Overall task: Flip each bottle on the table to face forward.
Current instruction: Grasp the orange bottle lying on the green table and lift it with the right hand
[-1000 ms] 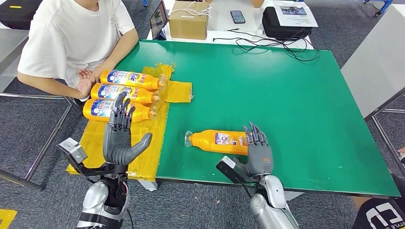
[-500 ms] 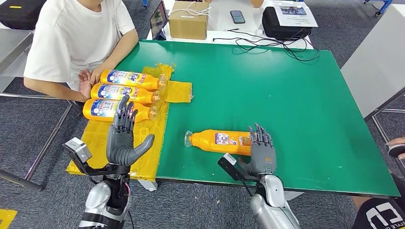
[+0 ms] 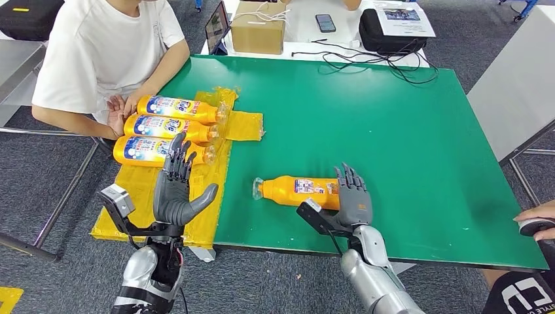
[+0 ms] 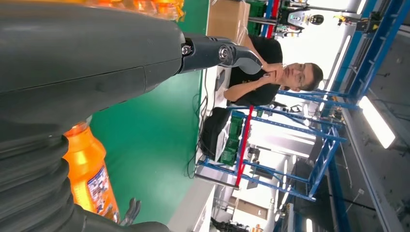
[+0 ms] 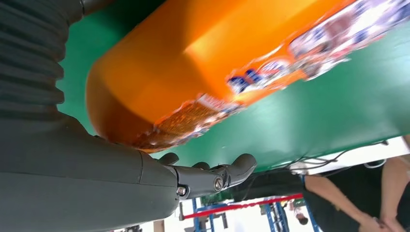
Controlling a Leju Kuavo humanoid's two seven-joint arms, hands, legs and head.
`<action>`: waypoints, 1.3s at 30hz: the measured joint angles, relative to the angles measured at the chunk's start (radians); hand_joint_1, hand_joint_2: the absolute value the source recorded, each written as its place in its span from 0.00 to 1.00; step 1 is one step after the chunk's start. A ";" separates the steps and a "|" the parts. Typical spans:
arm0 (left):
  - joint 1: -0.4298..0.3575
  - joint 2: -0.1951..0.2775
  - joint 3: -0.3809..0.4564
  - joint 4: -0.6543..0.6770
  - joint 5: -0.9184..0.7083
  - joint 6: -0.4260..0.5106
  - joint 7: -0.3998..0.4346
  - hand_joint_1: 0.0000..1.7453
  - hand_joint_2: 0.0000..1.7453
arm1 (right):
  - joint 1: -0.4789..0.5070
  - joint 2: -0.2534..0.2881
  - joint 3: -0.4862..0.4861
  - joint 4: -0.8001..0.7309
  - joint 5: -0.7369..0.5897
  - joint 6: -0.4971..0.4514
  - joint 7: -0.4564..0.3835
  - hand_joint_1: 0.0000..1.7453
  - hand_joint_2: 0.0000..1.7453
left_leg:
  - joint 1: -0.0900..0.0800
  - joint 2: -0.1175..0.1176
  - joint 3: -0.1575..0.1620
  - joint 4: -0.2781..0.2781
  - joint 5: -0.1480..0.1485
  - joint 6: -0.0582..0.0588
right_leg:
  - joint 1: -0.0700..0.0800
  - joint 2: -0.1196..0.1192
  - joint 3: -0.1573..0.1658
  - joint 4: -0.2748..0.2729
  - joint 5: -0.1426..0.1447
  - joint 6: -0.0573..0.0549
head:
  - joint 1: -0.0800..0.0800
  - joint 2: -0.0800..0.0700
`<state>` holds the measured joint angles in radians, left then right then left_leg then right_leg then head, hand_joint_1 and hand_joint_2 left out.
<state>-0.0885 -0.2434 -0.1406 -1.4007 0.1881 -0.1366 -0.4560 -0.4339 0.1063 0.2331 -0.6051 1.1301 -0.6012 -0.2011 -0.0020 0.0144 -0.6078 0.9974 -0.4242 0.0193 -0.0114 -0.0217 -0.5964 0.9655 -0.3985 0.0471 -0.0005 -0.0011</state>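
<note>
Orange bottles number four: three on yellow cloth (image 3: pixel 196 196), one (image 3: pixel 298 191) against the right hand (image 3: pixel 354 201); left hand (image 3: pixel 177 190) fingers spread wide.

Bottle (image 3: pixel 298 191) base behind right robot hand (image 3: pixel 353 200)

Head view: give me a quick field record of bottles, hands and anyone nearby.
lone bottle: lying on its side on the green table, cap toward the yellow mat
mat bottles: three lying side by side
right hand: at the lone bottle's base, fingers extended
left hand: raised, holding nothing
person: seated beside the mat
</note>
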 joint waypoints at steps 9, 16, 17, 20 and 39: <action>-0.027 -0.002 -0.001 0.038 0.003 0.000 0.000 0.00 1.00 | -0.051 0.038 0.011 0.074 0.025 0.051 0.025 0.00 1.00 | 0.000 0.000 0.000 0.000 0.000 0.000 | 0.000 0.000 0.000 0.000 0.000 0.000 | 0.000 0.000; -0.032 -0.003 0.002 0.047 0.003 0.000 -0.001 0.00 1.00 | -0.102 0.045 0.057 0.129 0.089 0.197 0.146 0.75 1.00 | 0.000 0.004 0.006 0.000 -0.001 0.000 | 0.000 0.002 0.004 0.000 0.000 -0.001 | 0.000 0.000; -0.032 -0.003 0.003 0.047 0.002 0.000 -0.001 0.00 1.00 | -0.112 0.044 0.064 0.135 0.095 0.224 0.161 0.97 1.00 | 0.000 0.005 0.007 0.000 -0.001 0.000 | 0.000 0.003 0.005 0.000 0.000 -0.001 | 0.000 0.000; -0.032 -0.003 0.005 0.047 -0.006 0.000 -0.001 0.00 1.00 | -0.145 0.041 0.087 0.155 0.112 0.306 0.204 1.00 1.00 | 0.000 0.005 0.010 0.000 -0.001 -0.001 | 0.000 0.003 0.007 -0.001 0.001 -0.002 | 0.000 0.000; -0.047 -0.003 0.018 0.047 -0.020 -0.004 -0.006 0.00 1.00 | -0.222 0.040 0.123 0.207 0.039 0.477 0.175 1.00 1.00 | 0.001 0.006 0.019 0.000 -0.001 0.000 | 0.000 0.003 0.015 -0.001 0.002 -0.003 | 0.000 0.000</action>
<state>-0.1351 -0.2461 -0.1227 -1.3534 0.1678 -0.1408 -0.4622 -0.6561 0.1461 0.3559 -0.3979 1.1692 -0.1244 -0.0257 -0.0012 0.0206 -0.5892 0.9970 -0.4250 0.0190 -0.0110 -0.0183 -0.5816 0.9647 -0.3968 0.0441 -0.0001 -0.0011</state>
